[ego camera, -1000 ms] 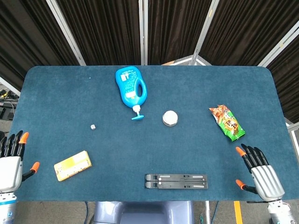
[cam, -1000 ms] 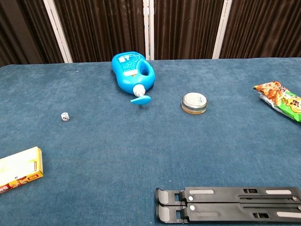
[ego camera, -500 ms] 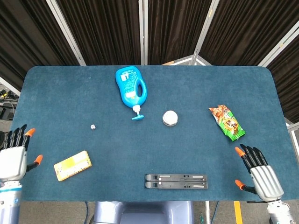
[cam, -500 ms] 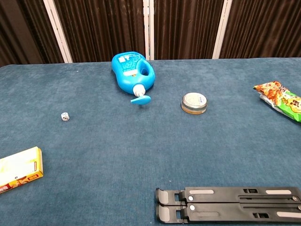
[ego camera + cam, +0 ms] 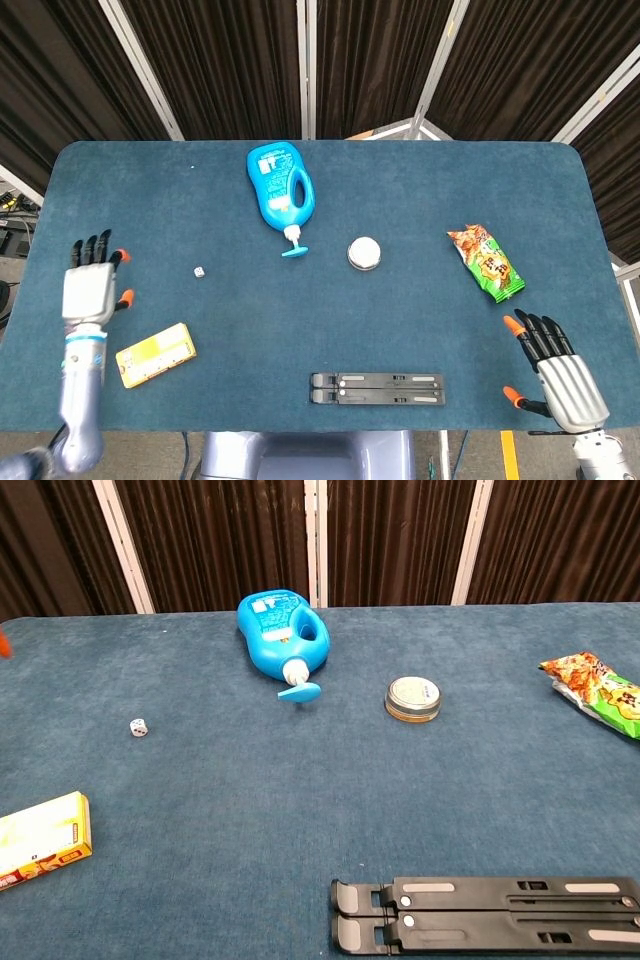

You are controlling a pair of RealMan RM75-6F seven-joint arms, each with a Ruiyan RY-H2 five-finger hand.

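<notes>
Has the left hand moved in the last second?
Yes. The left hand has gone forward and inward over the table, from beside the yellow box to level with the small die.

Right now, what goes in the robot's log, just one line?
left hand: open, above yellow box | right hand: open, below snack bag | nothing held

A blue bottle (image 5: 279,186) lies on its side well ahead and to the right of the left hand (image 5: 88,292) (nozzle toward the near edge). A small die (image 5: 199,271) sits nearer, to that hand's right. A snack bag (image 5: 485,262) lies ahead of the right hand (image 5: 560,380), and a round tin (image 5: 364,252) lies farther to its left.
</notes>
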